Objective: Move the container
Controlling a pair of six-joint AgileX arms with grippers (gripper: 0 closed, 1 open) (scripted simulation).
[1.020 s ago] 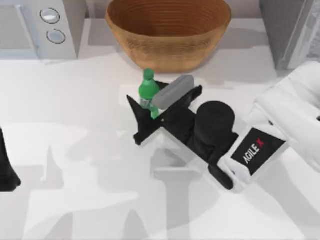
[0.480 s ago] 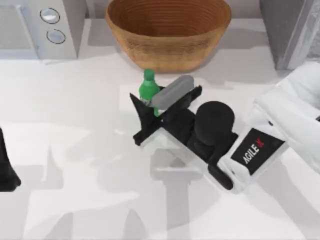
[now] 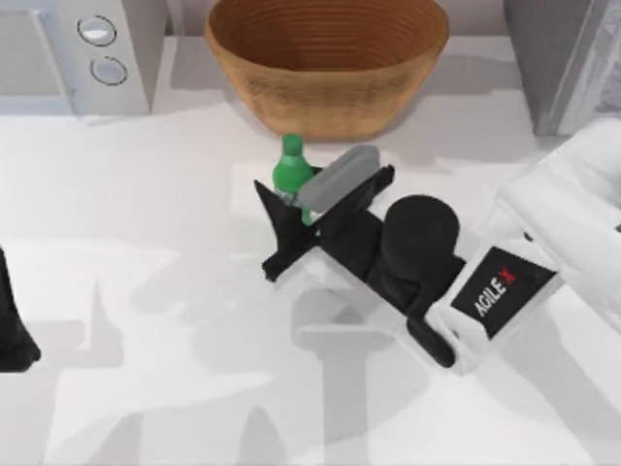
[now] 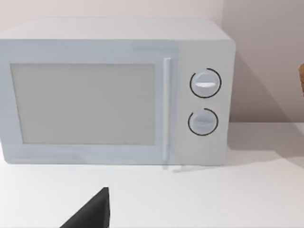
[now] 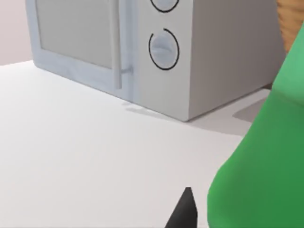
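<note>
Our left arm (image 3: 15,325) sits parked at the desk's (image 3: 146,243) left edge. Mid-desk, the bottle (image 3: 290,173) stands upright before the basket (image 3: 327,60), between our right gripper's (image 3: 303,216) fingers (image 3: 275,211), which hold it.

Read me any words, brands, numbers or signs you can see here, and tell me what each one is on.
"AGILE X": white letters with a red X on the black panel of the right arm, in the top view.
Label band on the green bottle: hidden behind the right gripper, unreadable.
Microwave dials: no readable markings.
</note>
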